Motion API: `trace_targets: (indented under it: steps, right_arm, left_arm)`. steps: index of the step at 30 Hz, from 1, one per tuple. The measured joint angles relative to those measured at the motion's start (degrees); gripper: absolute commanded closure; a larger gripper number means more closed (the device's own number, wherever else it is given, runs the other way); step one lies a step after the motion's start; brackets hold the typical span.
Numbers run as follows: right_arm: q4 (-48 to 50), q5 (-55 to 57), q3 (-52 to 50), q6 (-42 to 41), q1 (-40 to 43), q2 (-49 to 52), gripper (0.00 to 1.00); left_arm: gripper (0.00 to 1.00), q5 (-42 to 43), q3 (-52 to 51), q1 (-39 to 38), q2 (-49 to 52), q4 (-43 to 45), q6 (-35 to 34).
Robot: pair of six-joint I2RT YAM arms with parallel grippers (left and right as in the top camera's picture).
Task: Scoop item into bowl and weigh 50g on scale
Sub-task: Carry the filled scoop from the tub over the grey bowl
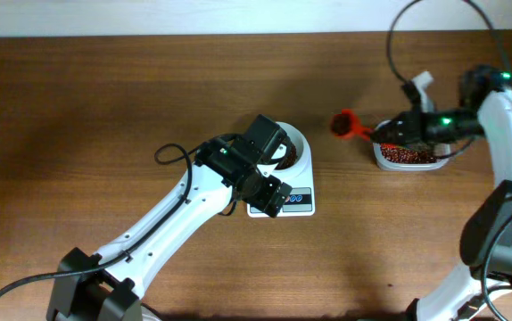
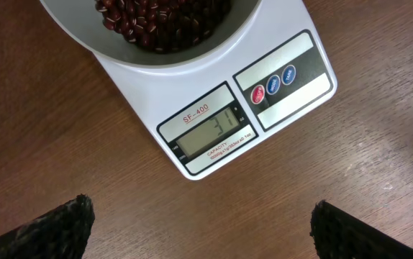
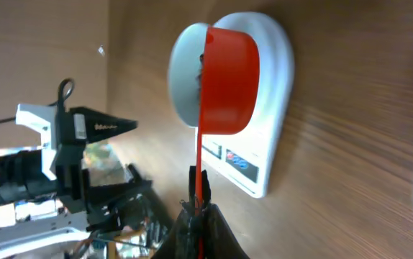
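Beans (image 2: 163, 21) lie in bowl (image 2: 120, 54) on scale (image 2: 156, 93), just ahead of wide-open left pincer (image 2: 203, 226); right pincer (image 3: 198, 216) clamps scoop (image 3: 228, 79) handle.

Left hand (image 2: 203, 234) spread wide; right hand (image 3: 198, 216) pinched tight.

Dark reddish-brown beans (image 2: 163, 21) cover the bottom of a white bowl (image 2: 77, 29) on a white scale (image 2: 142, 93). Its display (image 2: 214, 133) is grey, with one red and two blue buttons (image 2: 273, 83). The scoop (image 3: 228, 79) is orange-red, the table (image 2: 48, 144) brown with wood grain.
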State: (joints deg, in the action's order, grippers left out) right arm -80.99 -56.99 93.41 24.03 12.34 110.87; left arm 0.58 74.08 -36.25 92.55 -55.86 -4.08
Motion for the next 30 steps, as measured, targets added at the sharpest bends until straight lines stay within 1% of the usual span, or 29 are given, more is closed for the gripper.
trace_targets:
  steps: [5, 10, 15, 26, 30]
  right_arm:
    - [1.03, -0.90, 0.00, 0.00, -7.61, 0.00, 0.96]
    - [4.35, -1.25, -0.07, -0.04, -12.96, 0.00, 0.96]
    - [6.84, -1.20, -0.07, 0.00, -14.38, 0.00, 0.96]
    - [6.88, 1.09, 3.04, -1.79, -14.53, 0.00, 0.96]
    - [6.91, 4.17, 3.04, -2.49, -16.04, 0.00, 0.96]
  left_arm:
    - [0.01, 0.00, 0.00, 0.00, 0.00, 0.00, 0.00]
    - [0.01, 0.00, 0.00, 0.00, 0.00, 0.00, 0.00]
    - [0.01, 0.00, 0.00, 0.00, 0.00, 0.00, 0.00]
    - [0.01, 0.00, 0.00, 0.00, 0.00, 0.00, 0.00]
    - [0.01, 0.00, 0.00, 0.00, 0.00, 0.00, 0.00]
